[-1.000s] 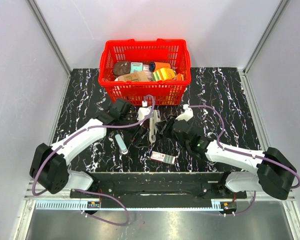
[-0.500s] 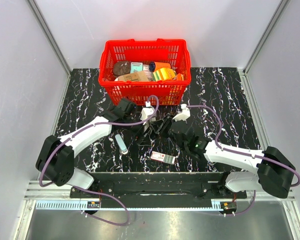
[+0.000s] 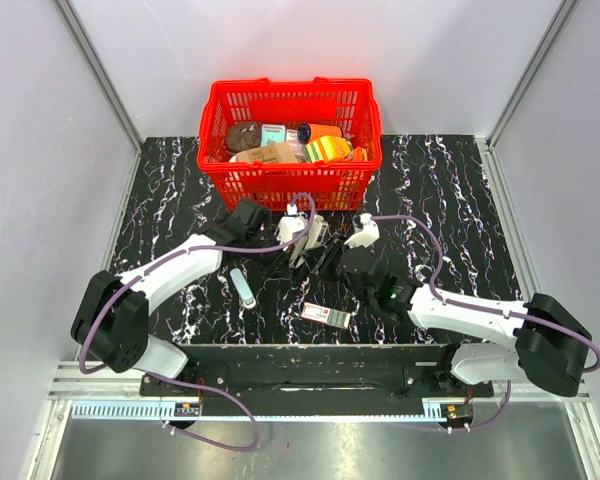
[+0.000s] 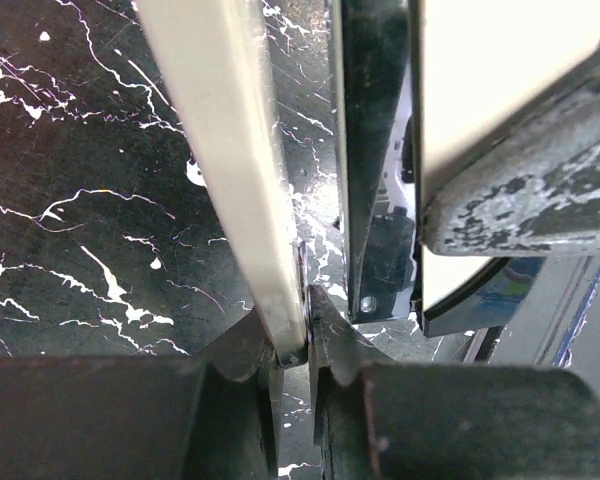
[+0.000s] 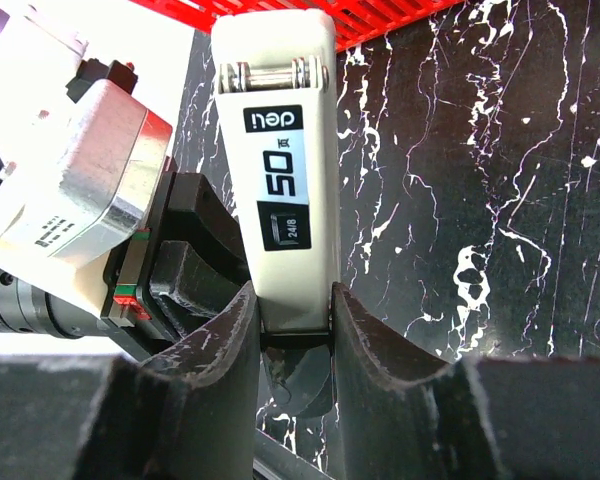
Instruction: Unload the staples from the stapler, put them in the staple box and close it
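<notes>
Cream stapler — tight inside right tool and left tool.

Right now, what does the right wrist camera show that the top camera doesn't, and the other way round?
Only the right wrist view: the print on the stapler, "deli", "50" and "24/8", and the right gripper pinching its end. Only the top view: the box, the blue item and the goods inside the basket. Both: the stapler, the basket's red mesh and the marbled table.
</notes>
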Controlling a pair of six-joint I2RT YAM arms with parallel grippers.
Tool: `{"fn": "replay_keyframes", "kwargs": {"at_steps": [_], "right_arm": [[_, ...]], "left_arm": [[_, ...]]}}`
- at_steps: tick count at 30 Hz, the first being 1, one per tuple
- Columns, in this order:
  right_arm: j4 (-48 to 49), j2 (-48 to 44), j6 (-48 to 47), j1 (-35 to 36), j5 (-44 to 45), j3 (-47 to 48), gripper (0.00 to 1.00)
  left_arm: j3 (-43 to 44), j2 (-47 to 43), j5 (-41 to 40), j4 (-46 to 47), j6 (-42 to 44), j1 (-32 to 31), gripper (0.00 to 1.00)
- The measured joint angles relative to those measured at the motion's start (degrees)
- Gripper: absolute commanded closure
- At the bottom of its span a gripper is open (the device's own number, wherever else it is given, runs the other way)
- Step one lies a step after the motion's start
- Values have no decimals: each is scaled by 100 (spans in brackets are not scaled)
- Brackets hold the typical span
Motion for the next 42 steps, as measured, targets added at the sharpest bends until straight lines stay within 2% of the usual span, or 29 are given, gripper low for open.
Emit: {"fn": "replay_keyframes", "kwargs": {"at_steps": [2,3,7,8,12,15,19,32,38,42], "right_arm": [[2,0,15,0,-9,-9,100],[2,0,20,0,-15,-9,95],[39,76,39,-2,-24,11,49],[39,136,52,-4,-42,42,43],[31,476,177,-13,-234,203,37],[20,654,214,-17,-328,295,39],[24,691,216,-31,-415,321,50],[-101,525,236,-37,-551,304,59],[-122,341,214,-48,-564,127,83],[-367,42,131,-46,-562,39,92]], "left_arm": [[0,-2,-20,0,0,-9,100],[0,-9,-28,-2,0,-9,100],[-15,-44,-116,-7,-7,-9,100],[-33,-66,-168,-15,-15,-9,100],[-59,-173,-334,-2,-52,-61,100],[-59,-208,-369,-7,-140,-76,100],[-59,-208,-393,-4,-245,-79,100],[149,-160,-542,-98,-372,-74,100],[407,57,-533,-249,-433,-98,100],[424,81,-590,-238,-402,-122,100]]}}
